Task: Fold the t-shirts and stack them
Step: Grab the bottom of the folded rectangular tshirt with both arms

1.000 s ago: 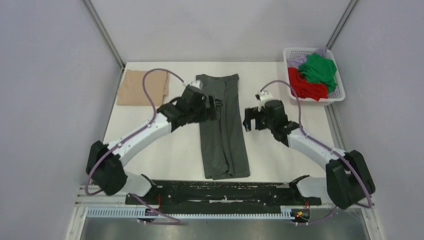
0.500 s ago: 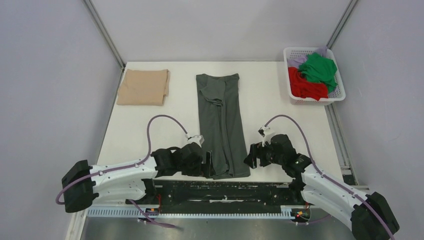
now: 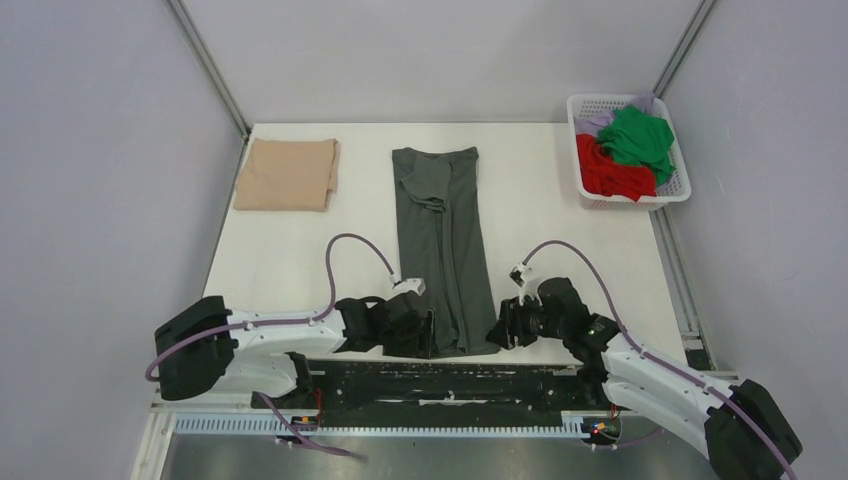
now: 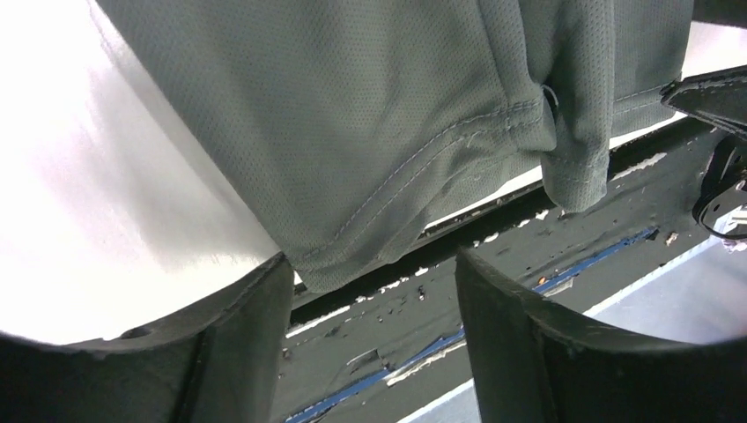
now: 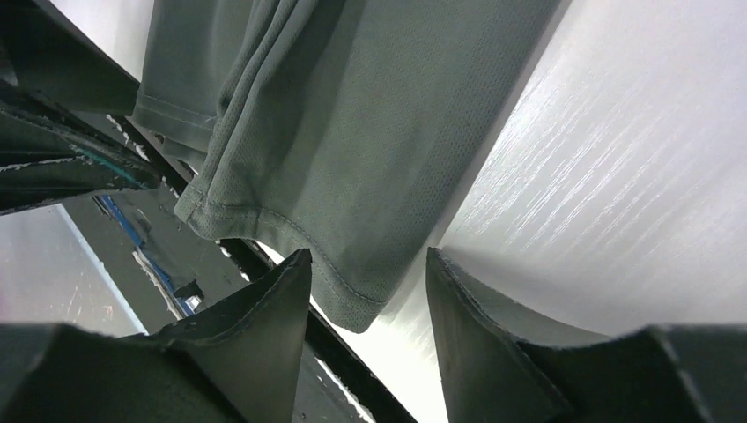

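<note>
1. The grey shirt (image 3: 440,240) is lying lengthwise down the middle of the surface (image 3: 560,195), folded narrow, its hem reaching the near edge;
2. The left fingers (image 4: 233,344) are standing apart, framing the hem's left corner;
3. The right fingers (image 5: 493,344) are likewise standing apart, framing the right corner;
4. A folded tan shirt (image 3: 288,174) is lying far left; a basket (image 3: 585,103) is holding red and green clothes far right.
</note>
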